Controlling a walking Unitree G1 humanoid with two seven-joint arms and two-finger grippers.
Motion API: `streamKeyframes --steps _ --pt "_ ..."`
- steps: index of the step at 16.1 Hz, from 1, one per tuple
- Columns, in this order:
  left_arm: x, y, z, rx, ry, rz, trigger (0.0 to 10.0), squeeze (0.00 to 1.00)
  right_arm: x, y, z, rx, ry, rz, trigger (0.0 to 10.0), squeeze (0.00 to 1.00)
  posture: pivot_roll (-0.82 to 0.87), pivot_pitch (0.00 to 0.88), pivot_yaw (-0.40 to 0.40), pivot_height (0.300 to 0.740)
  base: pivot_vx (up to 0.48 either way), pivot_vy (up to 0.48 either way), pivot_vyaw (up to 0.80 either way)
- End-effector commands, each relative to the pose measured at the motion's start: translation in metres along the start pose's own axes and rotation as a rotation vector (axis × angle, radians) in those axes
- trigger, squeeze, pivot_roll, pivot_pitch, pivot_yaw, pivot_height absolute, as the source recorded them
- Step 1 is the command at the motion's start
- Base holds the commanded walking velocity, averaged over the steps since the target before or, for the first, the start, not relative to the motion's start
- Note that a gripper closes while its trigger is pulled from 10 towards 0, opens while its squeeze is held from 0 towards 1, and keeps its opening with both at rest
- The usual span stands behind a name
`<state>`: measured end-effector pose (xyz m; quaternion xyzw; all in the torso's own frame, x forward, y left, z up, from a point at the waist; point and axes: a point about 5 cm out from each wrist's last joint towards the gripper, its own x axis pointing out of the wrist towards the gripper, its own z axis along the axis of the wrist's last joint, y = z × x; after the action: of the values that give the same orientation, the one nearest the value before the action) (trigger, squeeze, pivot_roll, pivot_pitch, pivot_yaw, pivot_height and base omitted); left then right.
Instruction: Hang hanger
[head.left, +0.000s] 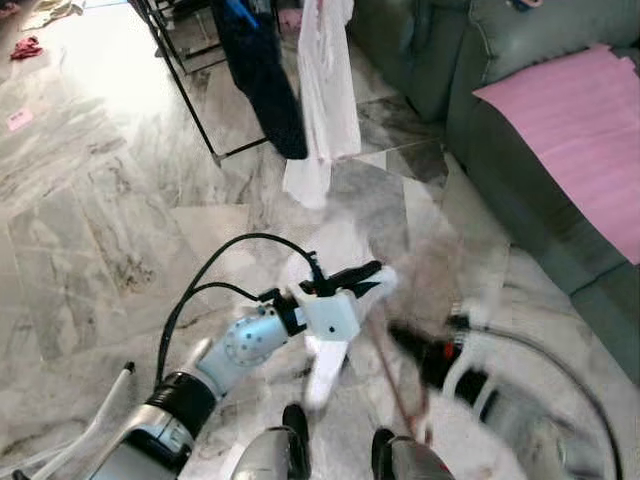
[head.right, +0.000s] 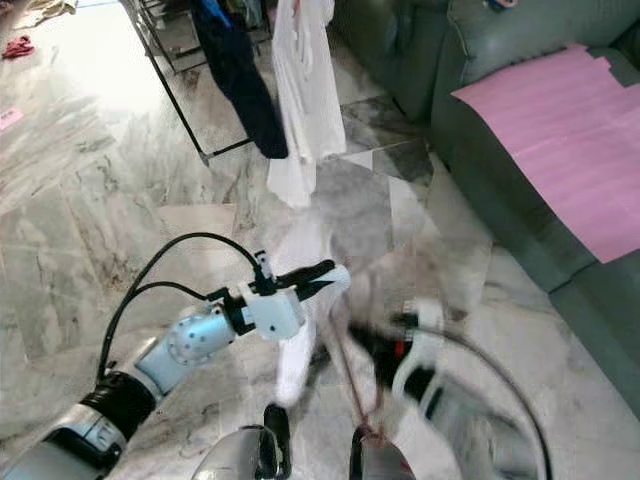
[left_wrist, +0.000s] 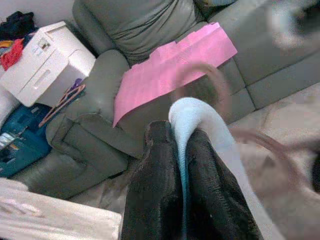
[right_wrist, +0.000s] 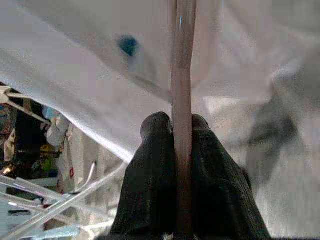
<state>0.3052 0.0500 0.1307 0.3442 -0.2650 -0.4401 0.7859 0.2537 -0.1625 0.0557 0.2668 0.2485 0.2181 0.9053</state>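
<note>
Marble floor (head.left: 90, 230) underfoot, grey-veined, with a grey-green sofa (head.left: 520, 150) along the right and a pink sheet (head.left: 580, 130) spread over its seat. Ahead, a black clothes rack (head.left: 190, 90) carrying a dark blue garment (head.left: 262, 80) and a white garment (head.left: 325, 100), the white one hanging down almost to the floor.

Left claw (head.left: 372, 272) raised at the middle of the head views, fingers (left_wrist: 155, 190) closed tight on a fold of pale white cloth (left_wrist: 200, 120); same cloth trailing down below the wrist (head.left: 328, 370).

Right claw (right_wrist: 182, 125) low on the right, badly blurred in the head views, fingers (right_wrist: 150, 190) pinched shut on a thin brownish-pink bar, seemingly the hanger (right_wrist: 182, 75), running straight up between them in the right wrist view. Same thin pink line visible between the two arms (head.left: 385, 365), blurred, just beside the white cloth. White fabric spread behind the bar in the right wrist view; white tubes of a folding frame (right_wrist: 60, 200) lower down there.

White box (left_wrist: 47, 60) and red cloth (left_wrist: 11, 52) beside the sofa arm in the left wrist view.
</note>
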Motion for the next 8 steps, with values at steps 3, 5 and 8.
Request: streamKeyframes --steps 3,5,8 --pt "-0.001 0.000 0.000 -0.002 0.007 0.004 10.0 0.00 -0.006 -0.035 -0.015 0.183 -0.028 -0.244 10.0 0.00 -0.02 0.307 0.109 0.740 0.000 0.000 0.00" --pt "-0.001 -0.002 -0.003 -0.001 0.025 -0.005 10.0 0.00 -0.008 -0.018 -0.017 0.163 -0.015 -0.145 10.0 0.00 -0.03 0.310 0.112 0.740 0.000 0.000 0.00" --pt "0.002 -0.002 -0.002 -0.002 0.023 -0.009 10.0 0.00 -0.010 -0.028 -0.016 0.225 -0.032 -0.224 10.0 0.00 -0.03 0.311 0.114 0.740 0.000 0.000 0.00"
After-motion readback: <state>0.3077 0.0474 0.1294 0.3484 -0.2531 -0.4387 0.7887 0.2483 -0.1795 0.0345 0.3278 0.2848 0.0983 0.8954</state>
